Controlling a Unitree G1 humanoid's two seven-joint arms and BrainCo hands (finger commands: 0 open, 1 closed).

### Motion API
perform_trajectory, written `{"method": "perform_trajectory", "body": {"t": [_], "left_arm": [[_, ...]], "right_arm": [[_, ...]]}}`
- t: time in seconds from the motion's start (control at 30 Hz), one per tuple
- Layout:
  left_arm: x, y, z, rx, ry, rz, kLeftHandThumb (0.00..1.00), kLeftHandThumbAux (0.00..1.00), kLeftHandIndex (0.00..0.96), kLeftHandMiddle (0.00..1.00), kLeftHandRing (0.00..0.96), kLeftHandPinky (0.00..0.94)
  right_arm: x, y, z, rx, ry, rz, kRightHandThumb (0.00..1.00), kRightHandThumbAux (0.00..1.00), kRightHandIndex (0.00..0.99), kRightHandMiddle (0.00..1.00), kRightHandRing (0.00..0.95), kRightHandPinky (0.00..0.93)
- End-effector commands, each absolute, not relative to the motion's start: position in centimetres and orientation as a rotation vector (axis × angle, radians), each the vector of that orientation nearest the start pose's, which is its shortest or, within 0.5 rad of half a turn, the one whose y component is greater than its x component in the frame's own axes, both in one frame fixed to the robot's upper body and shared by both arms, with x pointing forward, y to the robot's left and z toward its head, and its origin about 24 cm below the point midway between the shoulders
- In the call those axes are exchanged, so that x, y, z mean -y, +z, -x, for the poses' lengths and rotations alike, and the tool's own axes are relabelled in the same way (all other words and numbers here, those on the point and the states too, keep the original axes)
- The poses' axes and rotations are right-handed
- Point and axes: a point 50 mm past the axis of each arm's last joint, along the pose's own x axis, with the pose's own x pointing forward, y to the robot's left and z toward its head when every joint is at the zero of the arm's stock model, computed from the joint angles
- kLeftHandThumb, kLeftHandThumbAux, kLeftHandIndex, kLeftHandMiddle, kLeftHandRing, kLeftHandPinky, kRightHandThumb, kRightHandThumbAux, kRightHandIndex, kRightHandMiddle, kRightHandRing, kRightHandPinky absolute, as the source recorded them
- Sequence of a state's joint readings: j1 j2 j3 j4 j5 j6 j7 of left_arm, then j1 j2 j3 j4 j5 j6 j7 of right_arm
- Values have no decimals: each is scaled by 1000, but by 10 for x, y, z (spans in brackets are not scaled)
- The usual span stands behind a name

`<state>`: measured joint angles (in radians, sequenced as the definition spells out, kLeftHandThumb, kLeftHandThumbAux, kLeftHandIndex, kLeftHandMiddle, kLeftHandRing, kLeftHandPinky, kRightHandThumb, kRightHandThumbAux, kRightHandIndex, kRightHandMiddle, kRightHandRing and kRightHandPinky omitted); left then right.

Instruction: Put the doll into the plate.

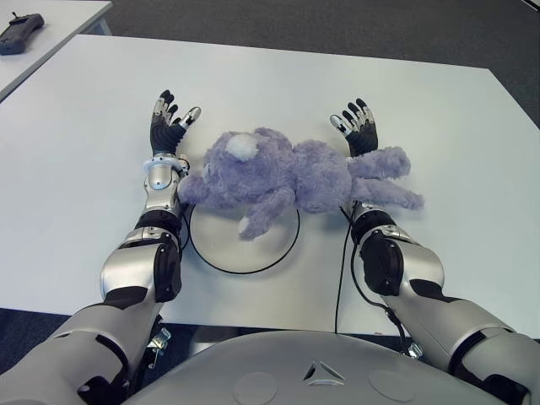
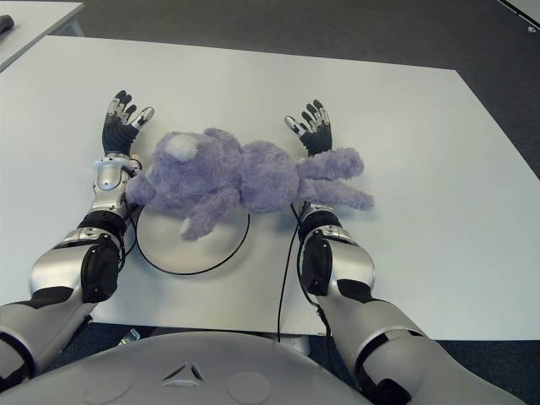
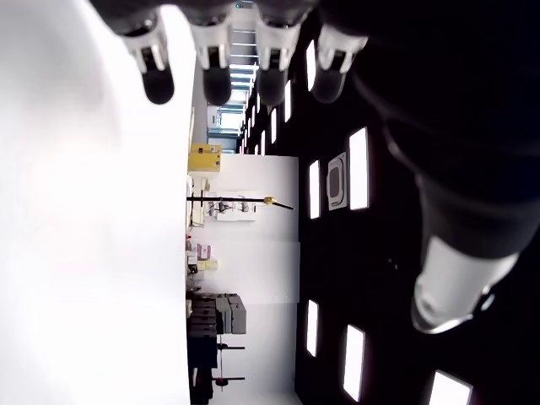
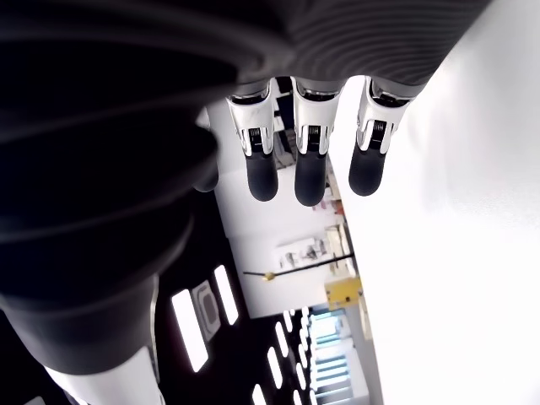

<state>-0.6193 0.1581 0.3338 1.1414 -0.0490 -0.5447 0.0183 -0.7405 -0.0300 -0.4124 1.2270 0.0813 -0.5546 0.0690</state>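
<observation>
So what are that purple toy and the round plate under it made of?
The doll looks like soft plush fabric: its lilac surface is fuzzy and shaggy, with a white tuft. The plate appears to be smooth, matte white plastic or ceramic with a thin dark rim; which one cannot be told. Both the left hand and right hand are open, holding nothing.

Left hand seen from its wrist, fingers spread over a white table.

Four dark fingertips (image 3: 159,83) of the left hand (image 3: 245,51) stretch out straight, holding nothing, with the pale-tipped thumb (image 3: 460,278) standing apart. Alongside them runs the bare white table (image 3: 84,236). Beyond its edge lies a room with a dark ceiling and rows of bright light panels (image 3: 359,169), a yellow box (image 3: 205,157) and grey shelving (image 3: 215,316).
</observation>
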Motion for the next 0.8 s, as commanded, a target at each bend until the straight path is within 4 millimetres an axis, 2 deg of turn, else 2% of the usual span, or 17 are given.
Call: {"method": "perform_trajectory", "body": {"t": [0.03,0.8], "left_arm": [[-187,-86,-248,-419,301,140,0,675,27,43,34,50],[-187,-87,-247,-418,294,120,0,665,26,42,31,50]], "right_arm": [[153,-67,-280,-366,-193,-314,0,864,97,124,114,127],[153,-67,-280,-361,-204,-301,32,874,112,132,119,134]]}}
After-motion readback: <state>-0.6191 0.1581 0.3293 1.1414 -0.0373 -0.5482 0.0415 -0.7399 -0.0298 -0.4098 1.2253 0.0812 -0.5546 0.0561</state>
